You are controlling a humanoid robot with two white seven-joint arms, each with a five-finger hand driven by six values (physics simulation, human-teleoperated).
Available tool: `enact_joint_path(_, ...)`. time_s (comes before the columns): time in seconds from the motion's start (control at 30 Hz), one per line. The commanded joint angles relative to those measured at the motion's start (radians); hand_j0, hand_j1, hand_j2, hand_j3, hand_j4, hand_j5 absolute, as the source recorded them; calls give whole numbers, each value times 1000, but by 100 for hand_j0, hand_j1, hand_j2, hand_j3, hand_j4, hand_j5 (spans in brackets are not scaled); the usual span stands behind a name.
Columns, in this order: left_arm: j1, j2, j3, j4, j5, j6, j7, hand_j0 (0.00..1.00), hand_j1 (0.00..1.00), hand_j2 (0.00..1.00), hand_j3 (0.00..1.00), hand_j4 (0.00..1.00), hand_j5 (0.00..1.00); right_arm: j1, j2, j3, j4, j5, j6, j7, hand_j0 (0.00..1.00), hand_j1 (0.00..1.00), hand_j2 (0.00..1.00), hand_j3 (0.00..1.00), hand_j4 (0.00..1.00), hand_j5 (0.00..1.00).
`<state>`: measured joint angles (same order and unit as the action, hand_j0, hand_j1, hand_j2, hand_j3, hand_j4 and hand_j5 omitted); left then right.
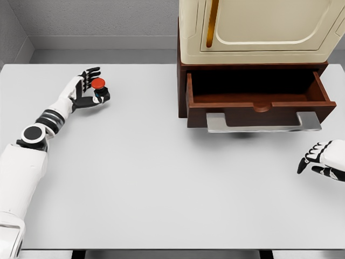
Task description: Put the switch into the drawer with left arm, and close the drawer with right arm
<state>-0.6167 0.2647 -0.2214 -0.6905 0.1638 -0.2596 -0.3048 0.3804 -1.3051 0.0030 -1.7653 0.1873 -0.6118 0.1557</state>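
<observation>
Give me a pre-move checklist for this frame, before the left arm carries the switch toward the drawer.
1. Left hand fingers closed around the switch: not ok, still open.
2. Switch lifted off the table: cannot tell.
3. Drawer pulled open, interior looks empty: ok.
4. Path across the table from switch to drawer free of objects: ok.
5. Right hand resting at the right edge, away from the drawer handle: ok.
6. Switch inside the drawer: not ok, not yet done.

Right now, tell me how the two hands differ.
The left hand is at the table's far left, fingers still open around the red-topped switch; the right hand holds nothing, near the right edge below the open drawer. Both are white with black fingers.
</observation>
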Motion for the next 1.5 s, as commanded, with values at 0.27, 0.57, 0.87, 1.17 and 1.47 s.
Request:
enact_joint_path(0.27,8,4,0,-6,-16,-9,1,71,71,71,71,71,71,3,-2,-3,0,-8,1,1,51,51,51,51,51,51)
enact_joint_path(0.57,11,7,0,-10,-16,-9,1,52,52,52,52,52,52,-6,-2,-3,0,-9,1,-5,51,51,51,51,51,51)
enact_joint_path(0.87,11,8,10,-70,-12,-10,0,43,43,43,43,43,43,-11,0,-3,1,-9,1,-5,51,51,51,51,51,51)
enact_joint_path(1.17,28,13,8,-190,-13,-10,-7,41,41,41,41,41,41,-12,0,-3,1,-9,1,-5,51,51,51,51,51,51)
enact_joint_path(1.47,103,62,8,-360,-15,-46,-7,41,41,41,41,41,41,-14,0,-3,1,-9,1,-5,51,51,51,51,51,51)
